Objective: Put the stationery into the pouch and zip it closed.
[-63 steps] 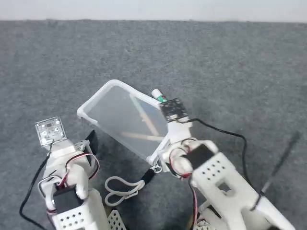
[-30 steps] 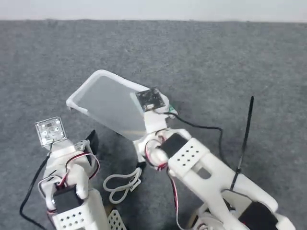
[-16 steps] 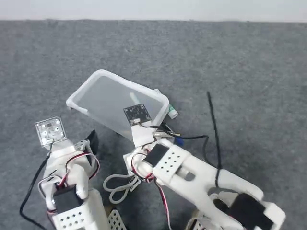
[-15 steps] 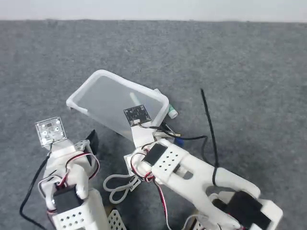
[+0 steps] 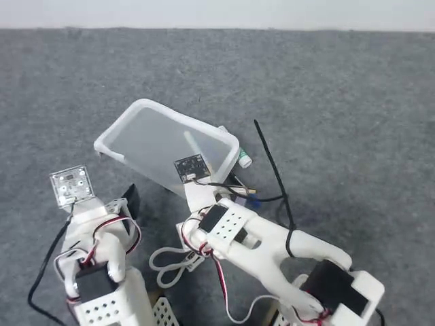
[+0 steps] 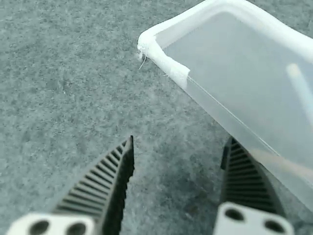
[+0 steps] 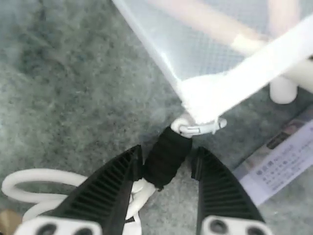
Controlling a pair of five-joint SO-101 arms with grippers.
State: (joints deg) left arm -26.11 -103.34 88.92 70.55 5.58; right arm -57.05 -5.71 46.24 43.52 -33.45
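pouch: translucent pouch point(image 5: 153, 146) with a white zip edge lay left of centre in the high view, flat on the grey carpet point(image 5: 340, 88)
stationery: a pale stick point(image 5: 192, 146) showed through the pouch wall; a white tube with a green band point(image 5: 243, 160) poked out at its right corner, and a labelled pen-ish thing point(image 7: 283, 156) lay on the carpet just beside that corner
right arm: stretched in low from the lower right of the high view, wrist bent down over the pouch's near corner
right gripper point(image 7: 167, 152): fingers part open and closing around the black pull tab point(image 7: 166, 156), which lay between them
cord: white cord loop point(image 5: 170, 261) trailed off the tab toward the bottom of the frame
left arm: tucked in the lower left, wrist tipped down
left gripper point(image 6: 180, 142): spread wide, holding nothing, over bare carpet right by the pouch's left corner
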